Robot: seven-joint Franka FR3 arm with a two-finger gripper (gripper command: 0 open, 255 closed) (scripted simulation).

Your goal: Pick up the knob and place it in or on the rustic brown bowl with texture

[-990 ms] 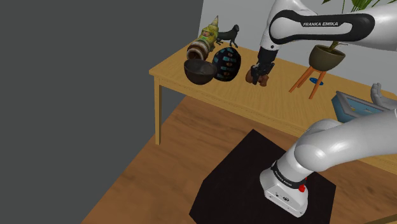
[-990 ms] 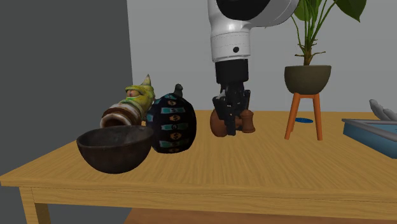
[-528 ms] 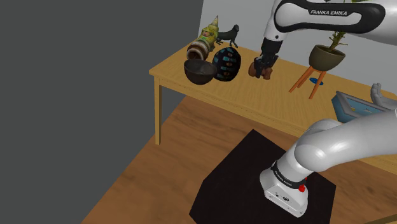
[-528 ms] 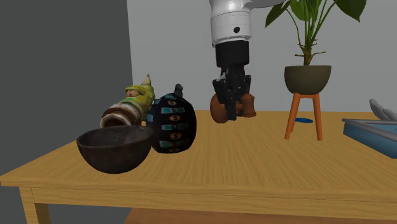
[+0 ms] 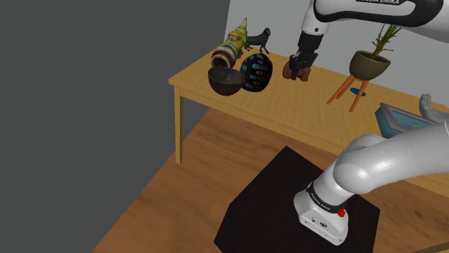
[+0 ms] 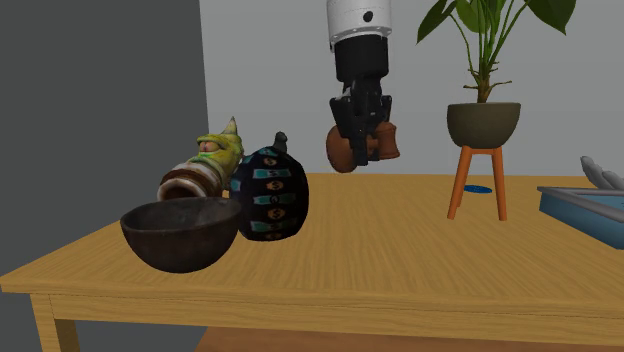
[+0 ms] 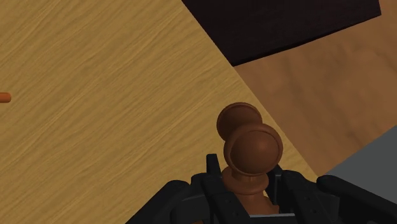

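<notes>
A wooden table (image 6: 400, 270) holds a dark egg (image 6: 268, 195) with teal patches, a gnome (image 6: 205, 165) lying down, a potted plant (image 6: 483, 123) on an orange stand (image 6: 460, 185), and a blue tray (image 6: 590, 212).

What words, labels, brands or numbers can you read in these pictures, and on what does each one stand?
"FRANKA EMIKA": on the dark band of the white arm in the shoulder view, its top clipped by the picture's edge.
Small mark on the arm's base: too small to read.
No other text.

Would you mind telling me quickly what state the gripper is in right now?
Gripper: closed on the brown knob, which hangs clear of the wooden table.
</notes>
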